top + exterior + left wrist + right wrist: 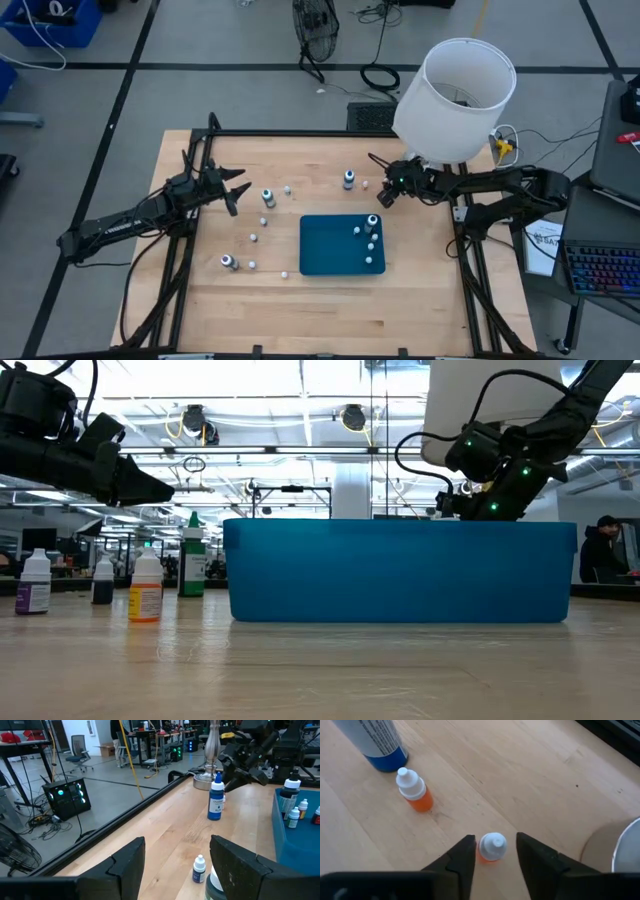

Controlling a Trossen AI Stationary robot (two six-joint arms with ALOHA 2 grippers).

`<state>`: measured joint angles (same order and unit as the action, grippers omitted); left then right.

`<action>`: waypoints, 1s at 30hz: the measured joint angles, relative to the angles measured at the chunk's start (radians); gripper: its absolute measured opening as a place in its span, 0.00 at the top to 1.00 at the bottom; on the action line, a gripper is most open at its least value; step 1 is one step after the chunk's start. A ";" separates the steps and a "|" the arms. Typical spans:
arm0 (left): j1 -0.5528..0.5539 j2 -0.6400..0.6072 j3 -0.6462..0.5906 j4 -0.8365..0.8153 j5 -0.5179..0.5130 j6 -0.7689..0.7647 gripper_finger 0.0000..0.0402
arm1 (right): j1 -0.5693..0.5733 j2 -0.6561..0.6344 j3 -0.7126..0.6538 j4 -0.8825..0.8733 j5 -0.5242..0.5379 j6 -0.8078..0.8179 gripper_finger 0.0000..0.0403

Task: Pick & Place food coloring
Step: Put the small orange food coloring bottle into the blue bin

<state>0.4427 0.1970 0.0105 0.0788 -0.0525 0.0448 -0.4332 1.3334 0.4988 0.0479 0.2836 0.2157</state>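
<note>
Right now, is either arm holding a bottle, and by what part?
Not yet. A small orange bottle stands between the right gripper's fingers at cap height. The left gripper is open and holds nothing.

Bare wood lay open at six o'clock of the teal tray [330, 250]; scattered food coloring bottles [268, 197] crowded its nine and twelve o'clock sides.
</note>
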 joint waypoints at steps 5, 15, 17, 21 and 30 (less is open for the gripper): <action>0.000 0.000 0.000 0.000 0.000 0.000 0.44 | 0.000 0.000 0.001 0.002 -0.012 -0.019 0.86; 0.000 0.000 0.000 0.000 0.000 0.000 0.44 | 0.001 0.000 0.002 0.006 -0.049 -0.064 0.91; 0.000 0.000 0.000 0.000 0.000 0.000 0.44 | 0.001 0.000 0.002 0.010 -0.049 -0.073 0.91; 0.000 0.000 0.000 0.000 0.000 0.000 0.44 | 0.015 -0.016 0.000 0.015 -0.056 -0.088 0.91; 0.000 0.000 0.000 0.000 0.000 0.000 0.44 | 0.113 -0.203 0.000 -0.053 -0.046 -0.056 0.91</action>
<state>0.4428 0.1970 0.0107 0.0788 -0.0524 0.0448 -0.3197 1.1301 0.4988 -0.0053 0.2379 0.1594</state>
